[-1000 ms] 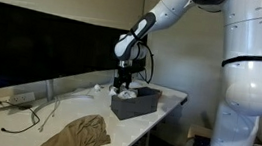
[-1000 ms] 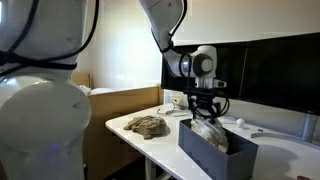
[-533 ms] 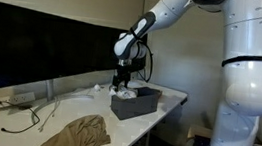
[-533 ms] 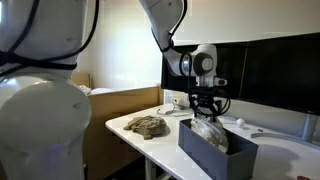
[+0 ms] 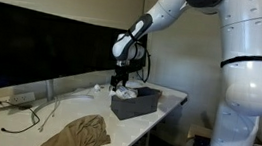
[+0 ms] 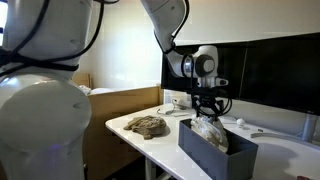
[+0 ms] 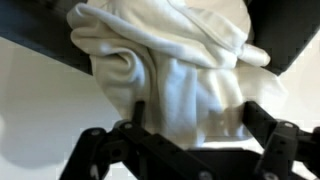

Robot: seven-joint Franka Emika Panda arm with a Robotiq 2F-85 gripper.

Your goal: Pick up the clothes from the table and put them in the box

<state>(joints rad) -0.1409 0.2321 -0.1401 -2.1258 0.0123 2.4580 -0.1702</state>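
Though blurry, gripper (image 6: 206, 113) over white cloth (image 6: 212, 132) in box (image 6: 205, 153); monitor (image 5: 34, 46), prob. cables (image 5: 33, 119) nr.

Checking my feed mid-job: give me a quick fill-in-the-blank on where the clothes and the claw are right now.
1. The white garment lies inside the ____.
2. The tan garment lies on the ____.
3. The claw hangs over the white garment with its jaws ____.

Missing words: box; table; open.

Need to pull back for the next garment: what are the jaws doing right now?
Gripper: jaws open, holding nothing; the white cloth lies in the box below.
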